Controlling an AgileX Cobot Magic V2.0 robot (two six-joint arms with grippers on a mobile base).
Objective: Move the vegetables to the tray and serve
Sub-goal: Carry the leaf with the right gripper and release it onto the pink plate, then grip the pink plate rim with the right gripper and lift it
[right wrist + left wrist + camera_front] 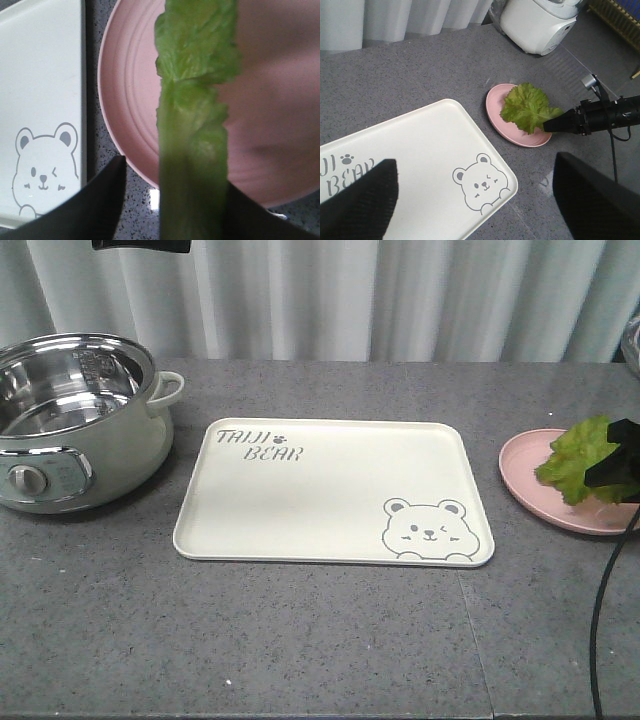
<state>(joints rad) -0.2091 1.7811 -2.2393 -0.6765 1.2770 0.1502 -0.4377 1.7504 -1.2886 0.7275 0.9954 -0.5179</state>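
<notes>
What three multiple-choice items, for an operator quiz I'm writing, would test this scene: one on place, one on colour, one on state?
1. Where is the lettuce leaf?
A. on the tray
B. at the pink plate
C. in the pot

2. What colour is the plate?
A. cream
B. green
C. pink

3. The right gripper is:
A. shut on the leaf
B. open over the tray
C. out of view

Key:
1 B, the leaf sits over the plate and the tray is bare.
2 C, its rim shows pink around the leaf.
3 A, its fingers pinch the leaf's edge.
</notes>
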